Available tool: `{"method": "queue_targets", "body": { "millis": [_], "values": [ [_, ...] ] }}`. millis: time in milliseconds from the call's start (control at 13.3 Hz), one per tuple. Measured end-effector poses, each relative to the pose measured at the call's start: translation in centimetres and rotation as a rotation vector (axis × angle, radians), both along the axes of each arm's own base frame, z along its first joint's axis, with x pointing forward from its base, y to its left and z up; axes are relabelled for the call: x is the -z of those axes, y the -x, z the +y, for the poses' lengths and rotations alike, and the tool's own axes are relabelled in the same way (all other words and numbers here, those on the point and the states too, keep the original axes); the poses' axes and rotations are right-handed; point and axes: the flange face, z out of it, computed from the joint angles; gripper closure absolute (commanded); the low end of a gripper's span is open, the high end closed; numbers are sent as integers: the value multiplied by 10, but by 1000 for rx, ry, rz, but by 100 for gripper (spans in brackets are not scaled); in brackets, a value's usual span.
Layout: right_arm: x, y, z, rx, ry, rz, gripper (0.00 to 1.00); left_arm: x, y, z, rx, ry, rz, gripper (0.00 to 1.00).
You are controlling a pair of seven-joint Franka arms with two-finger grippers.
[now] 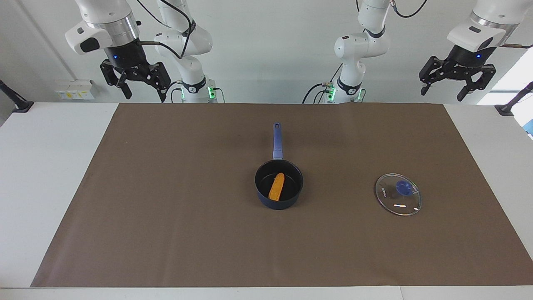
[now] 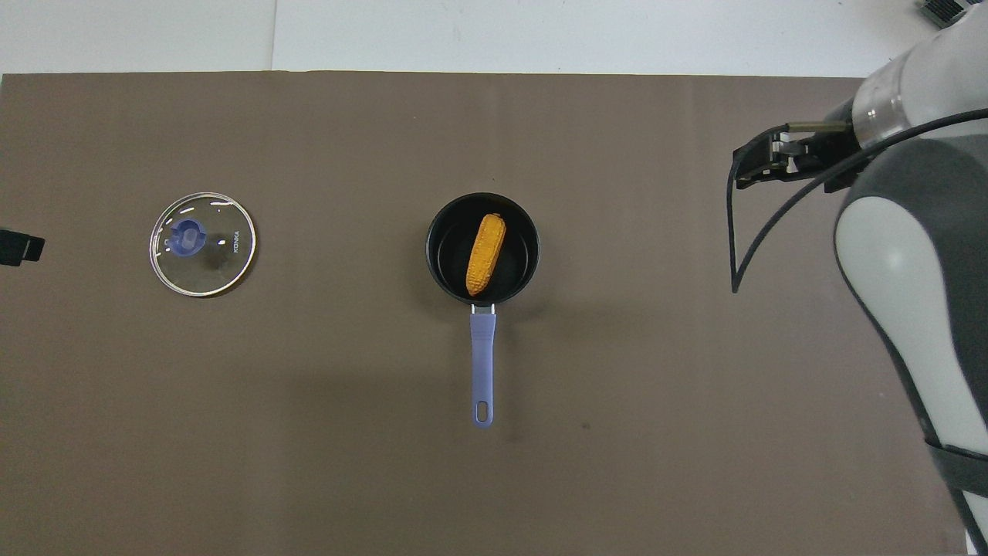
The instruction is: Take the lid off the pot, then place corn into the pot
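My right gripper (image 1: pixel 141 92) hangs in the upper left of the facing view, raised above the robots' edge of the table toward my right arm's end, its two fingers spread apart and gripping nothing. My left gripper (image 1: pixel 457 89) hangs in the upper right of that same view, raised over the table's edge at my left arm's end, fingers likewise spread wide and empty. Both of my arms are moving there, well apart from everything on the brown mat (image 1: pixel 166 216). In the overhead view only a dark tip shows at the middle left edge, while my right arm fills the right side of the frame. The pot (image 1: pixel 279 203) stands uncovered at the centre of the facing view, its long blue handle pointing straight up the frame toward my bases; in the overhead view the pot (image 2: pixel 440 266) sits mid-frame with the handle running down. The corn (image 1: pixel 276 186) lies inside the pot, resting on the black bottom at a slant, and from overhead the corn (image 2: pixel 485 243) spans most of the interior. The lid (image 1: pixel 391 204) lies flat on the mat at the right of centre in the facing view, well apart from the pot, toward my left arm's end; the lid (image 2: pixel 220 262) appears at the left in the overhead view, its blue knob facing up.
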Motion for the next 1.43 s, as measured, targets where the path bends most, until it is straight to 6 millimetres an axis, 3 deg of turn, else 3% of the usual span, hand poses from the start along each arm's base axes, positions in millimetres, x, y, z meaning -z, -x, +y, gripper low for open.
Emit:
{"method": "queue_targets", "body": {
  "millis": [151, 527, 979, 1432],
  "values": [
    [8, 0, -2, -34, -16, 18, 0, -5, 2, -7, 6, 1, -1, 0],
    [26, 9, -23, -152, -17, 62, 0, -8, 5, 1, -9, 2, 13, 0],
    [12, 24, -27, -135, -10, 40, 0, -7, 6, 2, -13, 2, 21, 0],
    [12, 25, -32, -126, 2, 40, 0, -10, 9, -5, -143, 8, 21, 0]
  ]
}}
